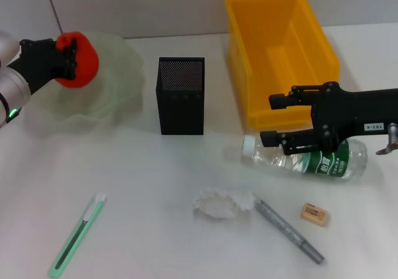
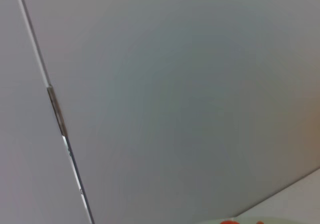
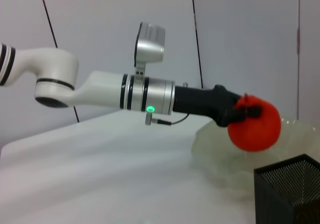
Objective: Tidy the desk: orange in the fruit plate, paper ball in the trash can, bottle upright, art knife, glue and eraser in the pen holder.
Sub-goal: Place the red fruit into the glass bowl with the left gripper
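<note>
The left tool [image 1: 69,58] grips the orange [image 1: 79,60] above the plate [image 1: 118,80]. It should lower before releasing. The right tool [image 1: 280,118] hovers open over the lying bottle [image 1: 305,158].

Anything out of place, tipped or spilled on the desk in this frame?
The bottle lies on its side beside the yellow bin, under the open right tool. The paper ball, art knife, grey glue pen and eraser lie loose. The left tool holds the orange over the plate. Nothing spilled.
</note>
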Tool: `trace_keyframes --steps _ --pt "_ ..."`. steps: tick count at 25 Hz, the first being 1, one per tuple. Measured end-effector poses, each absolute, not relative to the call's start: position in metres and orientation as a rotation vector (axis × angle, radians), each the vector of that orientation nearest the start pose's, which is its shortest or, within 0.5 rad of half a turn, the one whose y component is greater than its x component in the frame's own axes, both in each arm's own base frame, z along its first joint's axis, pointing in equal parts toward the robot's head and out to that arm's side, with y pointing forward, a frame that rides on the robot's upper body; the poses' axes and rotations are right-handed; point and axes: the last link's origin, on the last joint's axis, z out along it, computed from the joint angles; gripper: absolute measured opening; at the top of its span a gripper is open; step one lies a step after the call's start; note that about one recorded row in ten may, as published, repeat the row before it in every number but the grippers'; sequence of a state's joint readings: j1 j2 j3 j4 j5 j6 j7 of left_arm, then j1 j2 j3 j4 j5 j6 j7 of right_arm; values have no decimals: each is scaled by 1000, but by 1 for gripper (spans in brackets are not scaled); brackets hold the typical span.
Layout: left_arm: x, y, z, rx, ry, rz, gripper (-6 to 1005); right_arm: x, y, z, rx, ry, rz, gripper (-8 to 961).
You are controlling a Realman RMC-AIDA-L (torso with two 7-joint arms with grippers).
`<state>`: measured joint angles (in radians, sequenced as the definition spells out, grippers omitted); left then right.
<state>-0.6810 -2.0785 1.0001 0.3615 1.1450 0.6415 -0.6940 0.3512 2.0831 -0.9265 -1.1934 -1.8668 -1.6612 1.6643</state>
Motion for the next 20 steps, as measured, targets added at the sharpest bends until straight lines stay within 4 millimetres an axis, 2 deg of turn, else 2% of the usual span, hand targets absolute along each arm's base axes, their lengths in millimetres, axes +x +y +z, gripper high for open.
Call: trace_keyframes --steps 9,18,20 --pt "-273 437 -18 -2032 -476 -358 125 221 310 57 -2752 454 661 791" --pt "-270 439 -21 -2036 -474 -357 337 221 308 55 -2760 443 664 792" --pt "-270 439 -22 -2029 -471 -355 431 220 308 55 -2761 442 664 792"
